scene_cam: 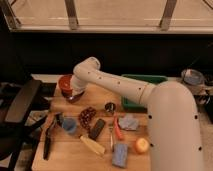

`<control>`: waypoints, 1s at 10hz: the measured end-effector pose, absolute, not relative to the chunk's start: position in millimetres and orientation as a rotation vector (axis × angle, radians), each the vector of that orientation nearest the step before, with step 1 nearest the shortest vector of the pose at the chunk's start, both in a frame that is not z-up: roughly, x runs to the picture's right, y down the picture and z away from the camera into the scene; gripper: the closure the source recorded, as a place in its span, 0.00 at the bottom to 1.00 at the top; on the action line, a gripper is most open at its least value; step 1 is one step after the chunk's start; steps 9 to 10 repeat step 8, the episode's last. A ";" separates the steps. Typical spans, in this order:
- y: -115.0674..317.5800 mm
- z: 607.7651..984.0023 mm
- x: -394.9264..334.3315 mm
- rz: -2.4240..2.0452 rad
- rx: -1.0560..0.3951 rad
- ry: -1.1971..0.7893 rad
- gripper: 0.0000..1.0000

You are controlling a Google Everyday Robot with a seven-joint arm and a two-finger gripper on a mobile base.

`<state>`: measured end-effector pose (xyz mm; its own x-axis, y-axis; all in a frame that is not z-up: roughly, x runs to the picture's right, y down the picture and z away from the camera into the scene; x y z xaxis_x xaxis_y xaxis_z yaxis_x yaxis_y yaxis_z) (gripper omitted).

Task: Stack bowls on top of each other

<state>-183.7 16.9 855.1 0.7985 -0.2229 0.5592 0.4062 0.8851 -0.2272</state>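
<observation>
The red-orange bowl (pixel 64 82) is at the back left corner of the wooden table (pixel 75 159), up at the end of my white arm. My gripper (pixel 73 88) is at the bowl's right side, mostly hidden behind my wrist, and is opening. The dark purple bowl (pixel 75 96) stands on the table just below and to the right of the red-orange one. Only part of it shows under my wrist. I cannot tell whether the two bowls touch.
A blue cup (pixel 69 125), black tongs (pixel 48 141), a dark block (pixel 97 129), a yellow item (pixel 93 145), a blue sponge (pixel 120 154) and an orange fruit (pixel 141 145) lie on the table's front half. A green bin (pixel 146 80) stands behind. A black chair (pixel 20 105) stands on the left.
</observation>
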 end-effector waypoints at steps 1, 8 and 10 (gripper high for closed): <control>16.7 855.6 -182.6 -0.346 -0.349 -0.553 0.28; 3.1 830.4 -151.3 -0.349 -0.300 -0.485 0.28; 3.1 830.4 -151.3 -0.349 -0.300 -0.485 0.28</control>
